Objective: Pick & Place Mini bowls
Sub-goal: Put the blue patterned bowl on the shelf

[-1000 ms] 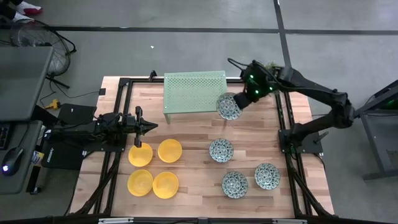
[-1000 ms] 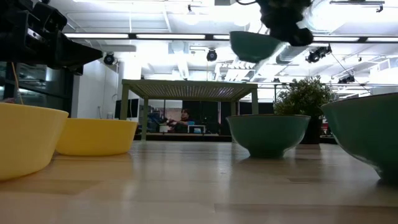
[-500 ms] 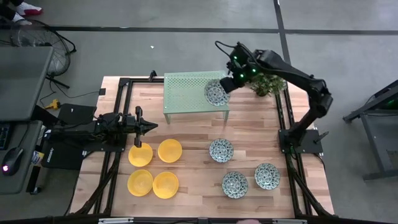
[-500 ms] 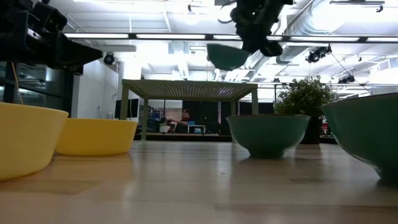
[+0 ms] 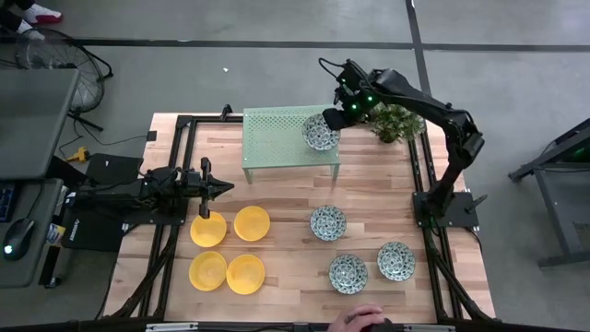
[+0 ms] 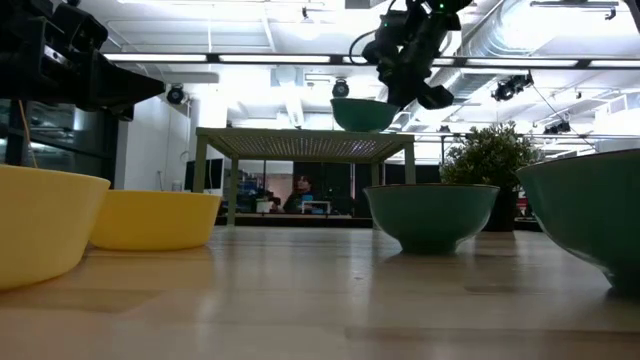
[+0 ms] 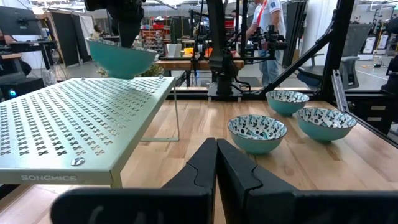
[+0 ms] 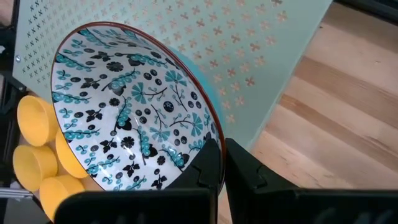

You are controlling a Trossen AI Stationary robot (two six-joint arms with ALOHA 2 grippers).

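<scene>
- While we are looking down from the high view, the right gripper [image 5: 335,118] is holding a patterned bowl [image 5: 320,134] over the right end of the green rack [image 5: 277,138]; the left gripper [image 5: 224,188] is waiting near the four yellow bowls [image 5: 229,247], and three more patterned bowls [image 5: 358,254] are sitting on the table [image 5: 286,198]. We are judging the task as early — one bowl is arriving, seven are left.
- From the low view, we are seeing what the overhead hides: the carried bowl [image 6: 363,114] is hanging at or just above the rack top [image 6: 305,140]; we cannot tell whether it is touching.
- In the left wrist view, the left arm's fingers [image 7: 202,168] are pressing together on nothing — and the bowl [image 7: 121,59] is showing over the rack's far corner.
- In the right wrist view, the fingers [image 8: 208,165] are clamping the bowl's rim [image 8: 211,140], pattern facing us.
</scene>
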